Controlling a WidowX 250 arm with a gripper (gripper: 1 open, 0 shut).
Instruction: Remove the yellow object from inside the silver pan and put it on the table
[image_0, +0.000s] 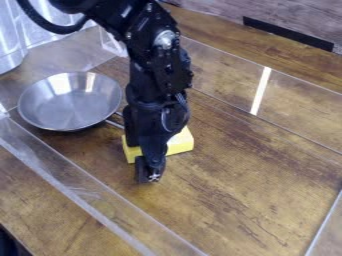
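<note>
The yellow object (178, 143) lies flat on the table (254, 190), just right of the silver pan (60, 100), outside it. Most of the block is hidden behind my gripper (151, 170), which hangs directly over its near-left end. One fingertip (151, 176) shows low in front of the block, close to the wood. The jaws look spread apart, open, with the block no longer pinched. The pan holds nothing and sits at the left with its handle toward the block.
Glossy clear strips (80, 190) run diagonally across the tabletop. A white object (11, 40) stands at the far left behind the pan. A dark bar (287, 32) lies along the table's back edge.
</note>
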